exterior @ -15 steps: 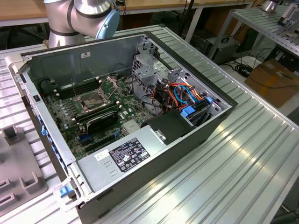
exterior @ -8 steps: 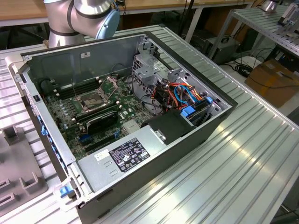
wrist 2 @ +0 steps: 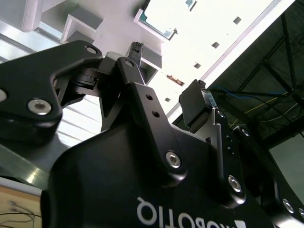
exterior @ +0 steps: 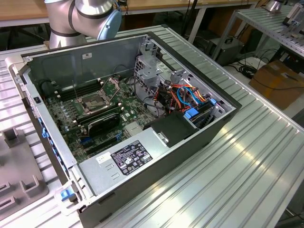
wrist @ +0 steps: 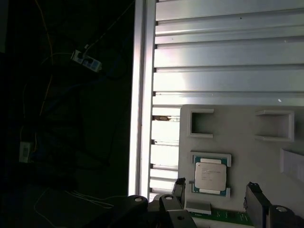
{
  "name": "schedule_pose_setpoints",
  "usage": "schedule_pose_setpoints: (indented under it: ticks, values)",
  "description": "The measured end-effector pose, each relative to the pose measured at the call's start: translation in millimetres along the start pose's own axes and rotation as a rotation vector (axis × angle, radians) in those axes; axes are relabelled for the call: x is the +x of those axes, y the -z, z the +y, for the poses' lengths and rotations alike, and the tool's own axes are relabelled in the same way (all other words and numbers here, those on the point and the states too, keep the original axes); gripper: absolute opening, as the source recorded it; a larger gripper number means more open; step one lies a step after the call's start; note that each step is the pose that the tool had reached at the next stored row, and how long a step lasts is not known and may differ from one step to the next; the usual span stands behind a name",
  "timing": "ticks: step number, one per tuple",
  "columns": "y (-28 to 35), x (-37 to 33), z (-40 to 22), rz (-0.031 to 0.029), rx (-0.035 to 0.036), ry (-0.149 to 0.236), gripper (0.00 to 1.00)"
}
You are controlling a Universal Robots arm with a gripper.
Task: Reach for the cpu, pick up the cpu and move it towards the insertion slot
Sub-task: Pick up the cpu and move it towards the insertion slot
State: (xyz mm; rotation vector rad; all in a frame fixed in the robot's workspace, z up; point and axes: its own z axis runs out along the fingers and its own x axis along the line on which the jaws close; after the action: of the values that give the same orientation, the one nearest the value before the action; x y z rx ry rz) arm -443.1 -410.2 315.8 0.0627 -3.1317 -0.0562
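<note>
Exterior view, from its left to its right: a grey plate (exterior: 21, 178) with raised brackets lies on the ribbed metal table (exterior: 228, 156), just beside the open computer case (exterior: 199, 142). Inside the case, the insertion slot (exterior: 92, 102) sits on the green board toward the exterior view's left, a silver frame around a dark square socket. A black card (exterior: 102, 124) stands just in front of the slot. The power supply (exterior: 126, 159), bearing a white sticker, lies along the near wall. Blue cables (exterior: 197, 107) crowd the corner toward the exterior view's right, and a cardboard box (exterior: 278, 80) sits on the floor beyond the table. The arm (exterior: 83, 16) rises behind the case, well apart from the slot. In both wrist views the gripper (wrist: 216, 194) (wrist 2: 168, 66) hangs over the grey plate with its jaws spread wide and nothing between them. The cpu (wrist: 210, 175) (wrist 2: 159, 16) lies flat in a framed seat on that plate, pale face up, outside the case. In the first wrist view it lines up between the two fingers (wrist: 179, 187); contact cannot be determined
</note>
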Motion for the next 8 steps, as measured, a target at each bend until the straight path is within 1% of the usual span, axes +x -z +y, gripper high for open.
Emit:
schedule_pose_setpoints:
  ticks: [8]
  values:
    - [-0.2, 0.0, 0.0, 0.0, 0.0, 0.0, 0.6]
